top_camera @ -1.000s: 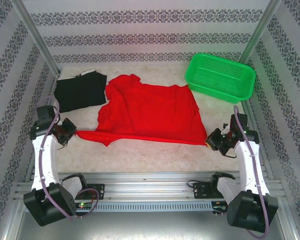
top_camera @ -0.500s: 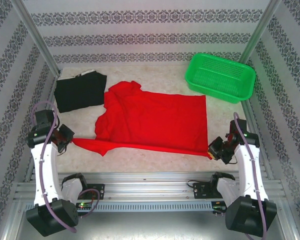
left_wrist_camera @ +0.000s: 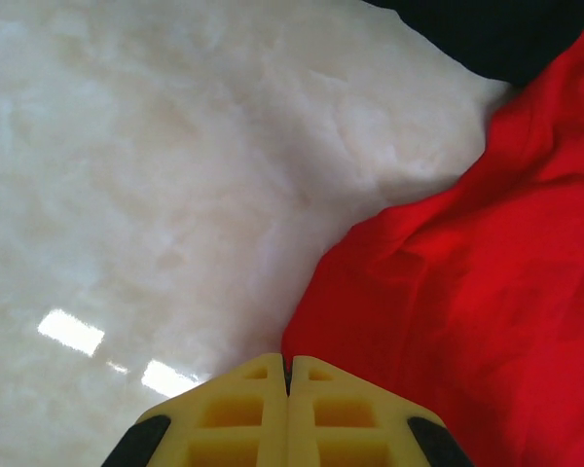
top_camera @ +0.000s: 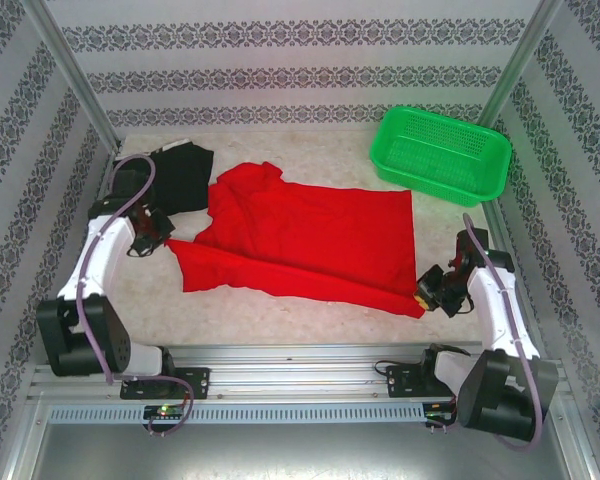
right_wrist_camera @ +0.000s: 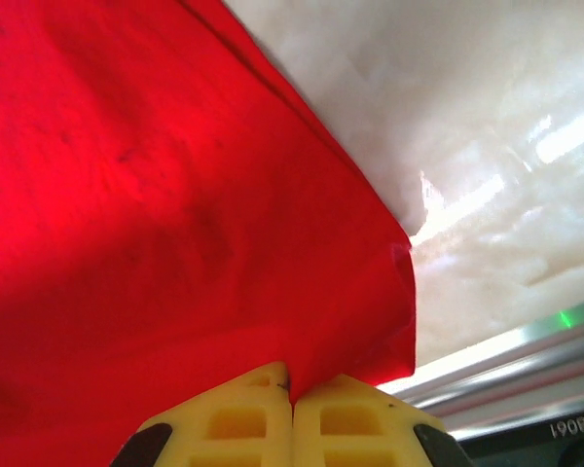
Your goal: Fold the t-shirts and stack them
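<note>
- Currently, I read the red t-shirt (top_camera: pixel 310 238) as soft matte cloth spread near mid-table, roughly rectangular, with creases bunched at its far left corner and its near edge running slantwise from left to right.
- The black t-shirt (top_camera: pixel 178 178) lies as a compact dark rectangle at the far left of the table (top_camera: pixel 280 312); I cannot tell whether it touches the red cloth or sits just beside it.
- The table surface is pale, marbled and glossy.
- The basket (top_camera: pixel 432 186) is green plastic mesh, rectangular with rounded corners, at the far right, apart from both shirts.
- The left gripper (top_camera: pixel 166 238) sits at the red t-shirt's near left corner. In the left wrist view, its yellow moulded pads (left_wrist_camera: pixel 236 413) press together without a gap, and the red hem enters the seam: clamped on the cloth.
- The right gripper (top_camera: pixel 421 292) sits at the near right corner. In the right wrist view, its pads (right_wrist_camera: pixel 355 420) are likewise closed, pinching red cloth that drapes away above them.
</note>
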Robot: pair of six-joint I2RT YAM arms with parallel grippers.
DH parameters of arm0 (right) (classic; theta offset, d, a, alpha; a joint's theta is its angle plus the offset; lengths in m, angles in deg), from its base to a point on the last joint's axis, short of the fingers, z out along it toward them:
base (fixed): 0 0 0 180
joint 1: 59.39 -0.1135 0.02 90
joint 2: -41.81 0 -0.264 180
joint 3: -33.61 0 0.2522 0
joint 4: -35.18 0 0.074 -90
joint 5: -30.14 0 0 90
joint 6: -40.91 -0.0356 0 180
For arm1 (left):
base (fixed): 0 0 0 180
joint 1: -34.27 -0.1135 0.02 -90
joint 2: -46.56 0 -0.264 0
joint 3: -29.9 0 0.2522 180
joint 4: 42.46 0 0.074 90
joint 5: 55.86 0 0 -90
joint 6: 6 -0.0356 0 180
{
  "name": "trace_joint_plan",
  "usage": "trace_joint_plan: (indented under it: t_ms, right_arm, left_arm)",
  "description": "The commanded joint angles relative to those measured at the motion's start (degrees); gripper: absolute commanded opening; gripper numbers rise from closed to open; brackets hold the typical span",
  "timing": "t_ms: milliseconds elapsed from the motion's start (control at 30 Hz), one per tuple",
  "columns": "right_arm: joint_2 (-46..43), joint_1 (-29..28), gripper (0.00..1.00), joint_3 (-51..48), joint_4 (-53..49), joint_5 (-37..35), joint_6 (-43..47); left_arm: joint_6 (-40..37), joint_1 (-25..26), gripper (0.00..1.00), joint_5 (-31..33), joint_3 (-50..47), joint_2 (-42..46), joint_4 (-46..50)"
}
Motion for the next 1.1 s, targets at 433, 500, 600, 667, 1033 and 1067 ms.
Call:
trace_joint_plan:
  t_ms: [433,500,600,667,1033,1067]
  right_arm:
    - [16.96,-1.24,0.01,8.50,9.44,-2.28,5.41]
    - [18.78,-1.73,0.02,10.09,9.67,-2.21,5.87]
    - [21.88,-3.08,0.02,12.33,9.44,-2.20,6.67]
    - [23.91,-3.99,0.03,13.19,9.30,-2.88,7.15]
    - [29.84,-3.29,0.40,18.07,12.17,-4.77,7.11]
    - [29.55,-2.85,0.50,19.03,12.46,-4.87,7.28]
  left_arm:
    - [-7.96,1.20,0.00,2.70,7.85,-13.26,-4.78]
    - [-7.97,1.20,0.00,2.67,8.34,-13.93,-4.65]
    - [-8.24,1.19,0.00,3.32,8.67,-14.69,-5.04]
    - [-8.55,1.20,0.00,3.22,9.06,-15.48,-5.07]
    - [-5.20,1.20,0.41,-7.74,12.09,-18.00,-12.58]
    - [-4.49,1.20,0.45,-9.53,13.27,-17.86,-12.06]
